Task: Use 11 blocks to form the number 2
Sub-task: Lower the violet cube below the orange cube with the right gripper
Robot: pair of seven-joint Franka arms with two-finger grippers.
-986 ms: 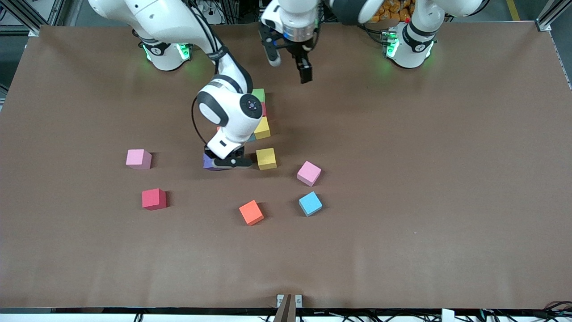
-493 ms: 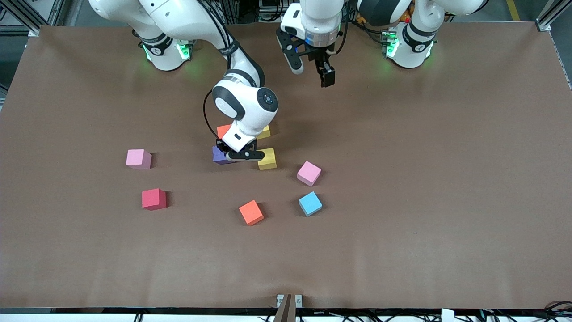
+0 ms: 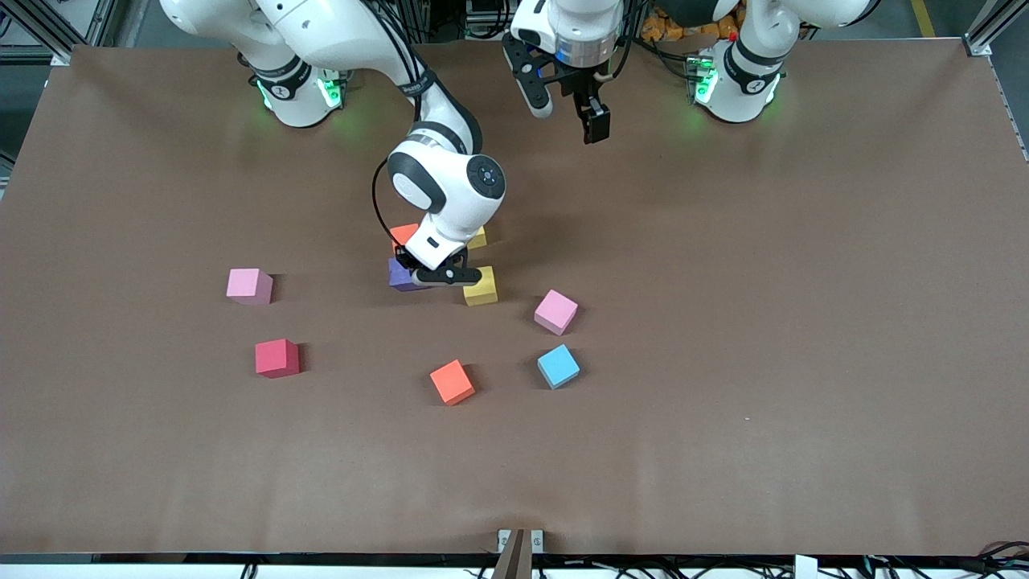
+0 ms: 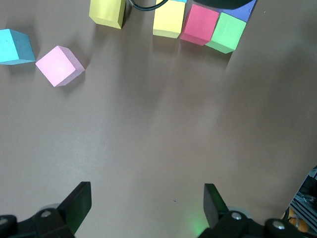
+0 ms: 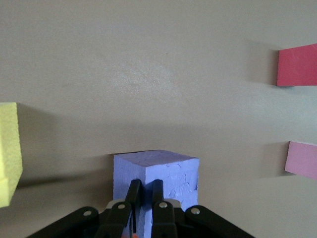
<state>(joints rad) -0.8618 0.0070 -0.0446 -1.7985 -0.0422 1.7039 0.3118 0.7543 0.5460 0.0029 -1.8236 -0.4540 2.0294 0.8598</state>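
Observation:
My right gripper [image 3: 436, 277] is low on the table with its fingers shut, pressed against a purple block [image 3: 399, 275]; the right wrist view shows the shut fingertips [image 5: 145, 186] against that block [image 5: 168, 171]. A yellow block [image 3: 481, 285] lies just beside it. A row of green [image 4: 227, 32], red [image 4: 199, 25] and yellow [image 4: 169, 20] blocks shows in the left wrist view; in the front view the right arm hides most of it, leaving an orange block [image 3: 404, 234] and a yellow edge [image 3: 479, 237]. My left gripper [image 3: 567, 112] is open and empty, up near the bases.
Loose blocks lie nearer the front camera: a pink one [image 3: 249, 285] and a red one [image 3: 277, 358] toward the right arm's end, an orange one [image 3: 452, 382], a light blue one [image 3: 558, 366] and a second pink one [image 3: 556, 311].
My right gripper has slid the purple block along the table toward the yellow block and the orange one. My left gripper has drawn back toward its base.

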